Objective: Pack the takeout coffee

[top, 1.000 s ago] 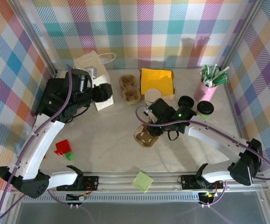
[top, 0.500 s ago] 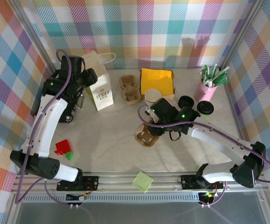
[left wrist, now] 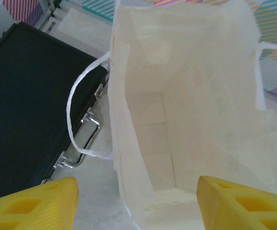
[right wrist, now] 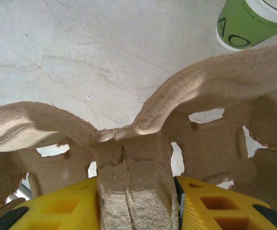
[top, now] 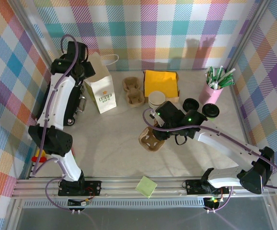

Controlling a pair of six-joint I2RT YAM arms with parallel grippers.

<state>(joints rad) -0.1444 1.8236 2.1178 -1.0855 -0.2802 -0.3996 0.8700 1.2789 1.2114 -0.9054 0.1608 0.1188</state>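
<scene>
Brown moulded-pulp cup carrier [top: 150, 140] is held up above the middle of a pale, marble-look table [top: 109, 143]. The right gripper [right wrist: 137, 206] has its yellow fingers [right wrist: 57, 206] closed firmly on the carrier's raised centre post, one on each side. In the right wrist view, just past the carrier's curved ridge, stands what looks to be the takeout coffee [right wrist: 251, 23]. It is a small paper cup with a green lower band and a cream-white upper part, upright on the bare tabletop, and its rim is cut off by the picture's edge. At the back left of the table a white paper bag [top: 101, 91] stands upright with its mouth open, beside a black case [top: 74, 103] with metal latches. The left gripper [left wrist: 137, 203] hangs over the bag's mouth and looks down inside at a slant. Its yellow fingers [left wrist: 33, 203] are spread wide and hold nothing, and a strip of table shows between the left-hand finger and the bag's wall. Along the back of the table are a second pulp carrier [top: 132, 91], a square of yellow napkins [top: 161, 82], a pale stack of cups [top: 156, 100], a black-lidded green cup [top: 210, 111] and a pink cup of green-and-white sticks [top: 211, 91].
</scene>
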